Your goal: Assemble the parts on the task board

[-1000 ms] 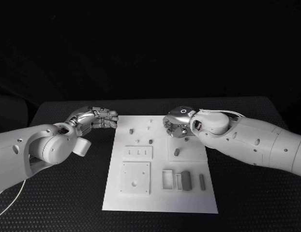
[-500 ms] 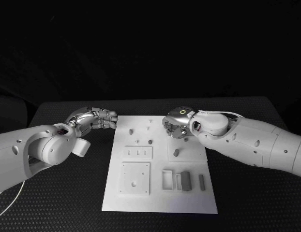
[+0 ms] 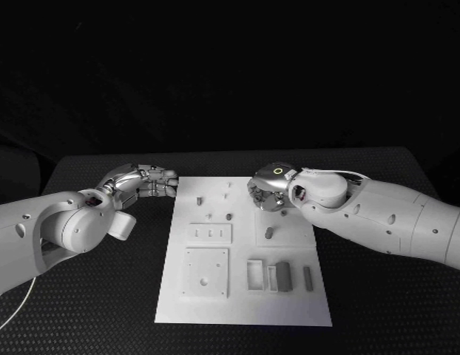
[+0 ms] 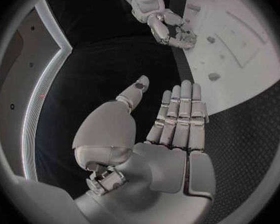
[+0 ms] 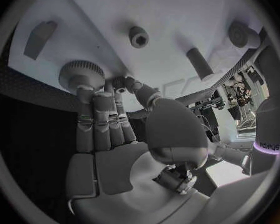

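small grey round toothed gear-like part (image 5: 81, 73) sits on the white flat rectangular task board (image 3: 246, 296) at its far right corner, and it lies straight ahead of the right silver many-fingered hand (image 3: 268, 191), just past the fingertips (image 5: 101, 88) in the right wrist view; looks like touching or nearly touching the finger ends, can't tell which. right hand hangs over that far right part of the board, fingers stretched together toward the gear, thumb reaching in to the fingertips, nothing gripped that i can see, so it reads as empty and partly closed. gear is flat and round, no long axis to line up, so the coming move likely turns on the hand closing from above/side around its rim. outward on the board from the gear: a short grey cylinder peg (image 5: 199, 63) lying with its long axis slanted, a small grey round stud (image 5: 139, 36) standing, and a grey wedge-like block (image 5: 40, 35) further off, all apart from the hand. nearer the robot on the board, a grey upright rectangular block (image 3: 285, 275) beside a white open frame slot (image 3: 256, 274). left silver many-fingered hand (image 4: 171, 129) sits off the board's far left corner over the black textured table (image 3: 102, 296), fingers straight and side by side, thumb out, holding nothing. right hand is clearly the nearer one to the gear; left is well apart from it, across the board.
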Available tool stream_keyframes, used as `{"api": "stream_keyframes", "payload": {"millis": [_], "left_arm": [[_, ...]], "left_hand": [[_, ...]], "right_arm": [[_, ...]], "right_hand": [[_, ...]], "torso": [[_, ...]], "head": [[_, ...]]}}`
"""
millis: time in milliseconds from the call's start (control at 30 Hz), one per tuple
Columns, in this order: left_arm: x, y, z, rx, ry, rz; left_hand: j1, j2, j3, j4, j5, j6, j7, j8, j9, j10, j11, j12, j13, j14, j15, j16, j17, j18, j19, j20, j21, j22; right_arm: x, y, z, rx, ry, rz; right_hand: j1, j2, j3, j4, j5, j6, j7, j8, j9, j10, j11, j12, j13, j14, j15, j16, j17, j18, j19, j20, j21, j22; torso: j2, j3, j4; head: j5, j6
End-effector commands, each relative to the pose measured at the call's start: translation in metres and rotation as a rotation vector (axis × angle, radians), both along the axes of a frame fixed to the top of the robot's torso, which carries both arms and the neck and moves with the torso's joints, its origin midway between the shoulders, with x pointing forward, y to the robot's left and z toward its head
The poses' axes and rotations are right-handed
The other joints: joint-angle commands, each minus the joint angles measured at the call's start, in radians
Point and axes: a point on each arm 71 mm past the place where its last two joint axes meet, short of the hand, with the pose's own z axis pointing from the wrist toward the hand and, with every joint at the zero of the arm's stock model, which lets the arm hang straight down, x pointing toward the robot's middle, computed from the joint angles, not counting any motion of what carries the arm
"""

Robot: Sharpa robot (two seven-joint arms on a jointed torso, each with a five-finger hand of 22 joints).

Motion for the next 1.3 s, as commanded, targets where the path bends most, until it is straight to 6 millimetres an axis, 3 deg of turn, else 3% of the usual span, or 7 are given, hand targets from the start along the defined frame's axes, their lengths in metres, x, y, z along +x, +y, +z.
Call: {"api": "stream_keyframes", "payload": {"millis": [33, 267, 467, 800, 1100, 1300], "left_arm": [[0.000, -0.002, 0.001, -0.012, -0.001, -0.015], [0.000, -0.002, 0.001, -0.012, 0.000, -0.015], [0.000, -0.002, 0.001, -0.012, 0.000, -0.015], [-0.001, -0.002, 0.001, -0.011, 0.005, -0.016], [0.001, -0.003, 0.000, -0.011, 0.005, -0.016], [0.001, -0.004, 0.000, -0.011, 0.003, -0.016]], "left_hand": [[0.007, 0.006, -0.007, -0.001, 0.003, 0.008, 0.002, -0.004, -0.001, -0.002, 0.001, -0.006, 0.001, 0.007, 0.001, -0.007, 0.001, -0.011, 0.000, -0.004, -0.007, -0.002], [0.006, 0.006, -0.007, -0.001, 0.003, 0.008, 0.002, -0.004, -0.002, -0.002, 0.001, -0.006, 0.002, 0.007, 0.001, -0.007, 0.001, -0.012, 0.000, -0.004, -0.007, -0.002], [0.006, 0.005, -0.008, -0.001, 0.003, 0.008, 0.002, -0.005, -0.002, -0.002, 0.001, -0.007, 0.002, 0.007, 0.000, -0.007, 0.002, -0.012, 0.001, -0.004, -0.008, -0.002], [0.006, 0.005, -0.009, -0.001, 0.003, 0.007, 0.002, -0.005, -0.002, -0.002, 0.001, -0.007, 0.002, 0.007, 0.000, -0.008, 0.002, -0.012, 0.001, -0.005, -0.008, -0.003], [0.006, 0.004, -0.010, -0.001, 0.003, 0.007, 0.003, -0.006, -0.003, -0.003, 0.001, -0.008, 0.002, 0.008, 0.000, -0.009, 0.003, -0.012, 0.002, -0.005, -0.009, -0.003], [0.006, 0.004, -0.010, -0.001, 0.003, 0.006, 0.003, -0.007, -0.003, -0.003, 0.001, -0.009, 0.002, 0.008, 0.000, -0.010, 0.004, -0.012, 0.002, -0.005, -0.010, -0.003]], "right_arm": [[-0.002, 0.002, -0.004, -0.018, -0.004, 0.007], [-0.002, 0.003, -0.003, -0.003, -0.021, 0.011], [-0.003, 0.005, -0.002, 0.001, -0.023, 0.013], [-0.007, 0.007, 0.000, 0.014, -0.016, 0.014], [-0.004, 0.018, 0.015, 0.032, -0.060, 0.012], [0.000, 0.029, 0.020, 0.033, -0.088, 0.008]], "right_hand": [[0.010, 0.013, 0.006, -0.001, -0.004, 0.004, -0.005, 0.004, 0.005, 0.009, -0.002, 0.001, 0.008, -0.002, -0.010, 0.009, -0.002, 0.069, 0.004, -0.006, 0.008, 0.023], [0.026, 0.056, 0.009, -0.003, -0.004, 0.027, -0.014, 0.009, 0.017, 0.027, -0.012, 0.007, 0.036, -0.001, -0.019, 0.018, -0.004, 0.069, 0.003, -0.008, 0.019, 0.023], [0.030, 0.070, 0.009, -0.004, -0.004, 0.034, -0.016, 0.010, 0.022, 0.032, -0.014, 0.007, 0.047, -0.002, -0.022, 0.020, -0.006, 0.069, 0.001, -0.008, 0.021, 0.022], [0.029, 0.068, 0.006, -0.004, -0.004, 0.035, -0.016, 0.009, 0.023, 0.033, -0.015, 0.007, 0.051, -0.003, -0.023, 0.020, -0.007, 0.069, -0.001, -0.008, 0.022, 0.022], [0.031, 0.068, 0.006, -0.004, -0.004, 0.035, -0.016, 0.008, 0.024, 0.034, -0.016, 0.006, 0.053, -0.004, -0.023, 0.021, -0.008, 0.069, -0.001, -0.008, 0.023, 0.022], [0.032, 0.066, 0.005, -0.004, -0.004, 0.035, -0.017, 0.006, 0.025, 0.036, -0.017, 0.007, 0.058, -0.004, -0.024, 0.022, -0.008, 0.069, -0.002, -0.008, 0.024, 0.022]], "torso": [[0.000, 0.0005, 0.0003], [0.001, -0.0001, 0.0003], [0.001, -0.0002, 0.0009], [0.001, -0.0007, -0.0002], [0.002, -0.0013, -0.0019], [0.001, -0.0020, 0.0013]], "head": [[0.000, 0.000], [-0.001, 0.000], [-0.001, 0.000], [0.000, 0.002], [-0.001, 0.007], [0.000, 0.010]]}}
